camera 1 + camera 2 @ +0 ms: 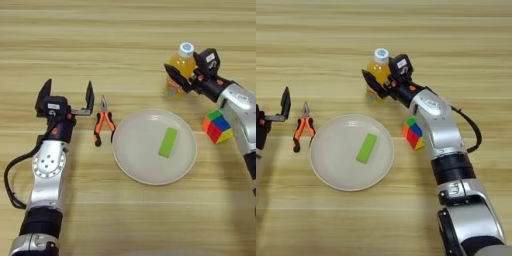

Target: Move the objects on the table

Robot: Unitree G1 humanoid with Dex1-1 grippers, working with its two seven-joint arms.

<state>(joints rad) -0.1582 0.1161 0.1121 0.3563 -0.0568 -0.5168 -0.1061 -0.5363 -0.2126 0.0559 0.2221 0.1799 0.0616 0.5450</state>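
A small orange-juice bottle (pixel 181 68) with a white cap is held upright above the far right part of the wooden bench (pixel 125 30). The right tool (pixel 194 72) is placed at the bottle, one black finger (pixel 176 79) lying across the front of its lower body and the other finger (pixel 209 58) showing beside and behind it. The bottle is gripped.

A multicoloured puzzle cube (pixel 217 126) is seen on the bench just under the right forearm, nearer than the bottle and apart from it. A flat light-green rectangular block (pixel 168 142) is lying inside the round white plate (pixel 135 160), tilted, in the plate's right half. The plate is located at mid-bench.

Orange-handled pliers (pixel 102 126) are lying just left of the plate, jaws pointing away from the robot. The left tool (pixel 66 95) is held over the bench left of the pliers, its two fingers spread wide and empty.
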